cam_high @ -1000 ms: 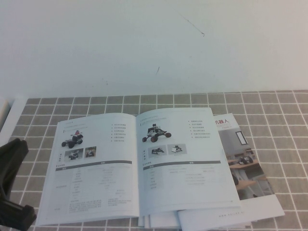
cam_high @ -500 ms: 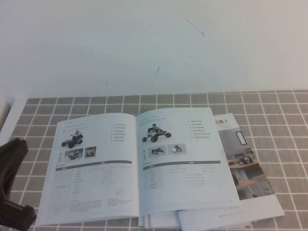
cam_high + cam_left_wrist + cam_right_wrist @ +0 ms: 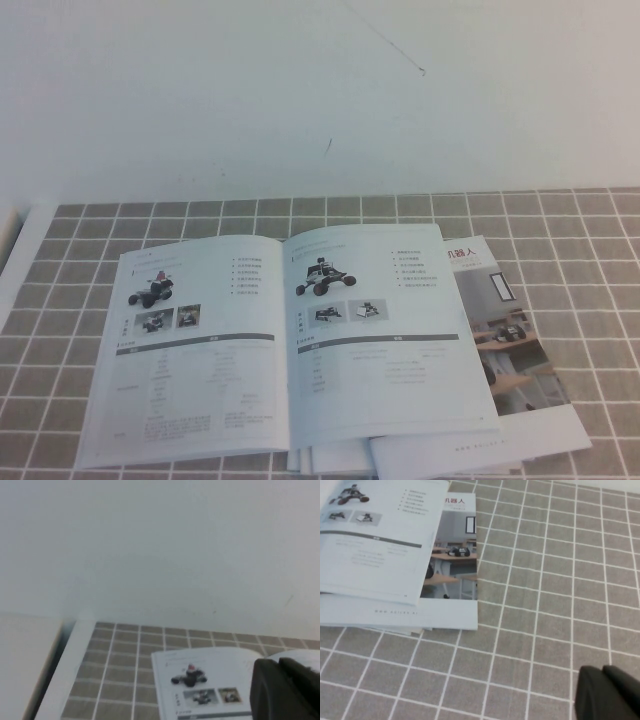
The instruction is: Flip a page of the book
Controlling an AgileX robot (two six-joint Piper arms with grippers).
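Here a book (image 3: 285, 345) lies open and flat on a table (image 3: 590, 240) covered in grey-brown tiles with white grout. Its spine runs from the far edge toward the near edge, leaning a little, so the open spread stretches left to right across the table. Both visible pages show a small wheeled buggy photo at the far end, then smaller photos, a dark grey bar and a table of text nearer the camera.

The right-hand page (image 3: 385, 340) lies flat, its free edge toward the right. Under that edge, and sticking out to the right and near side, sits a brochure (image 3: 510, 345) with a colour room photo and red characters. More white sheets show beneath the book's near edge.

Neither arm appears in the high view. The left pincer (image 3: 285, 690) shows only as a dark shape in its wrist view, above the book's left page; it is closed, holding nothing. The right pincer (image 3: 610, 692) is likewise a dark shape over bare tiles, to the right of the brochure and well apart from it; it is closed and empty too.
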